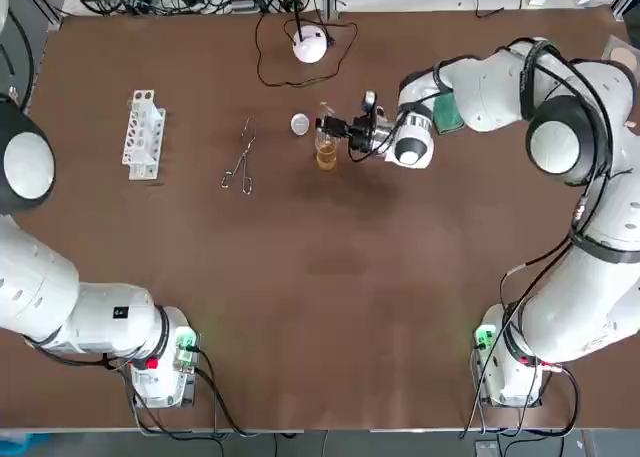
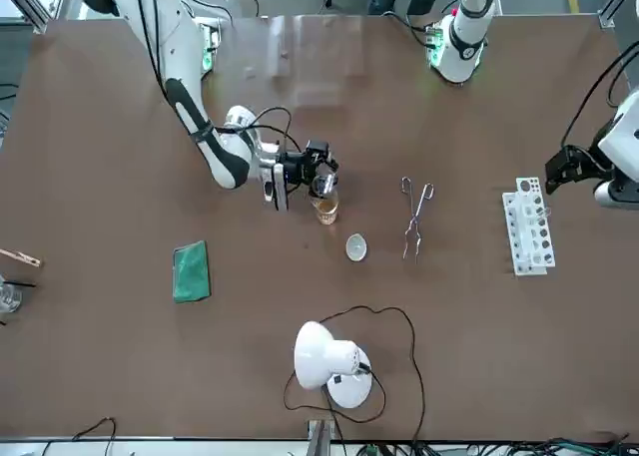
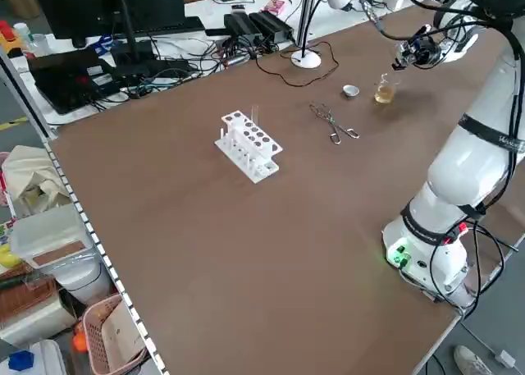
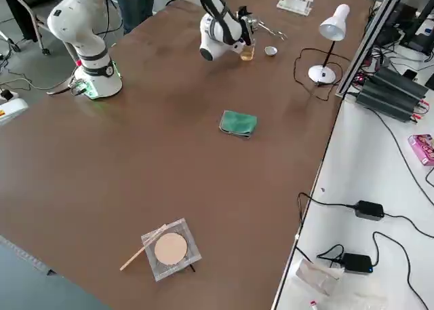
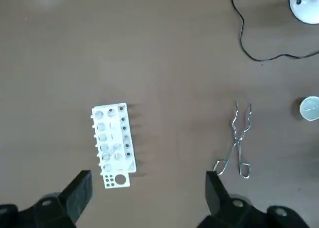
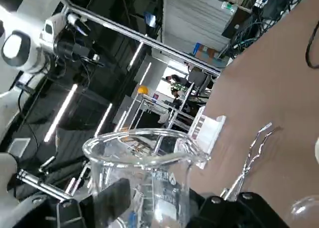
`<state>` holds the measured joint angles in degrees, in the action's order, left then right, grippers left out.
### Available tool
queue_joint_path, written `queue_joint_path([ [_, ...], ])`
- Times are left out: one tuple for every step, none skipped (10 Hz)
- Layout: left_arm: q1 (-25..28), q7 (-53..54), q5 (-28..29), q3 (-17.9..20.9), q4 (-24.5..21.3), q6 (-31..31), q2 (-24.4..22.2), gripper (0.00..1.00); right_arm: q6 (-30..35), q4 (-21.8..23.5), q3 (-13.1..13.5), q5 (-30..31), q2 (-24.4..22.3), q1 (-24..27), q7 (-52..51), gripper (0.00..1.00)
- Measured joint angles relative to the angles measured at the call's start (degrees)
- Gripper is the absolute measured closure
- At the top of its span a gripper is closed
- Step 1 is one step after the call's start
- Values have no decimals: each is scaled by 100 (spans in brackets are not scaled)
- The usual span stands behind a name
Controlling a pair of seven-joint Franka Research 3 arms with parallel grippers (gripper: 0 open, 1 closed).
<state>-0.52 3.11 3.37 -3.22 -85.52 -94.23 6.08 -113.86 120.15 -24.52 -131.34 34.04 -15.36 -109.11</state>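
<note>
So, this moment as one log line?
right end effector: holds tilted glass beaker over amber beaker | left end effector: open, above rack

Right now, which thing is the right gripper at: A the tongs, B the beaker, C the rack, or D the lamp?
B: the right gripper is right at the beaker, which also looms large in the right wrist view.

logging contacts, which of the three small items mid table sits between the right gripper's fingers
None of them: the right gripper is shut around a clear glass beaker, held above the beaker of amber liquid. The small white dish and the metal tongs lie apart from it.
</note>
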Motion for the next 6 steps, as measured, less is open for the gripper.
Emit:
queue_joint_path([
  [-12,0,-1,-5,0,2,11,0,-5,73,0,3,-61,16,-394,61],
  [-29,0,-1,-9,0,2,23,0,-22,125,1,7,-100,30,-719,61],
  [-34,0,-1,-9,-3,9,43,0,-59,145,1,10,-119,38,-1067,61],
  [-28,0,-1,-7,-3,9,87,0,-113,162,1,12,-152,48,-1394,61],
  [-21,0,-24,-5,1,-3,130,0,-154,210,2,45,-201,66,-1709,61],
  [-22,0,-44,-6,7,-8,154,0,-176,282,4,152,-254,115,-2052,61],
])
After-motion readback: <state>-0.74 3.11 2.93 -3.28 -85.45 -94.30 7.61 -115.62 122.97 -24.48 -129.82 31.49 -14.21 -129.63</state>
